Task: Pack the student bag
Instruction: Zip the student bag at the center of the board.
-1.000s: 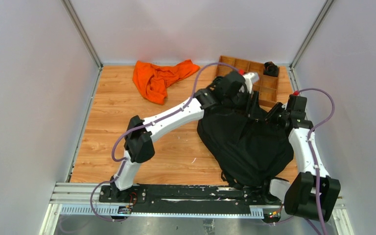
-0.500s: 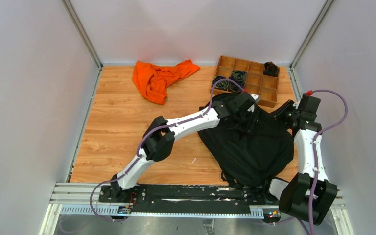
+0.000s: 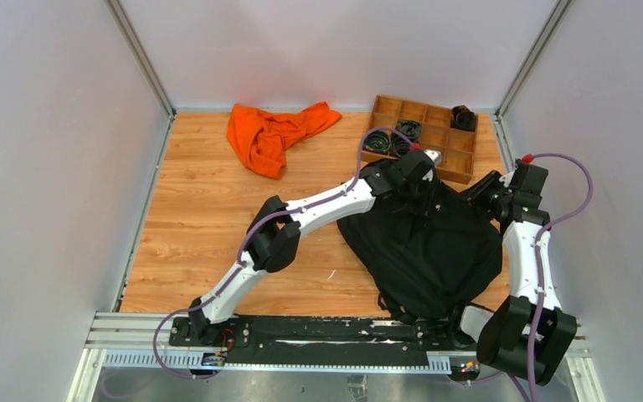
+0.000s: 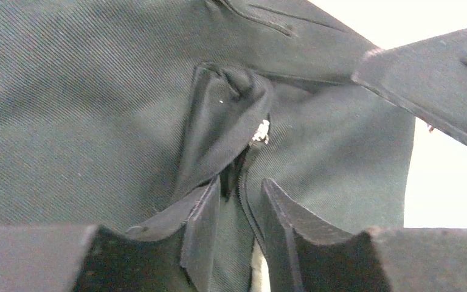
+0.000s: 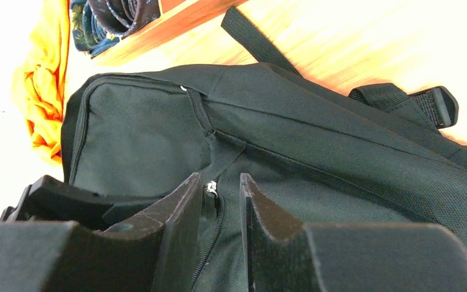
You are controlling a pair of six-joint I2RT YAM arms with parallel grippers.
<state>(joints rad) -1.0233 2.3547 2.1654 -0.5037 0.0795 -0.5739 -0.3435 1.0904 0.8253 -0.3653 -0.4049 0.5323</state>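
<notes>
Top view, room: pale grey walls close in on three sides, with metal posts in the two far corners.
Top view, surface: the wood-grain surface [image 3: 192, 218] carries an orange cloth [image 3: 272, 134] at the far middle and a wooden tray [image 3: 429, 126] at the far right, with dark rolled things in some compartments.
Top view, bag: the student bag [image 3: 423, 251] lies flat on the right half, its far end just beside the tray.
Top view, claws: my left claw [image 3: 425, 188] and right claw [image 3: 477, 194] both reach onto the bag's far end.
Left wrist, claw: my left claw [image 4: 239, 194] stands only a narrow slit apart, with the zipper seam running through the gap. I cannot tell if it pinches.
Left wrist, bag: black weave fills the view, with a silver zipper pull [image 4: 259, 132] just ahead. The surface beyond is washed out white.
Right wrist, claw: my right claw [image 5: 222, 194] is likewise nearly closed over a zipper line. I cannot tell its grip.
Right wrist, surroundings: a strap [image 5: 261, 42] trails onto bright wood; tray and cloth lie beyond.
</notes>
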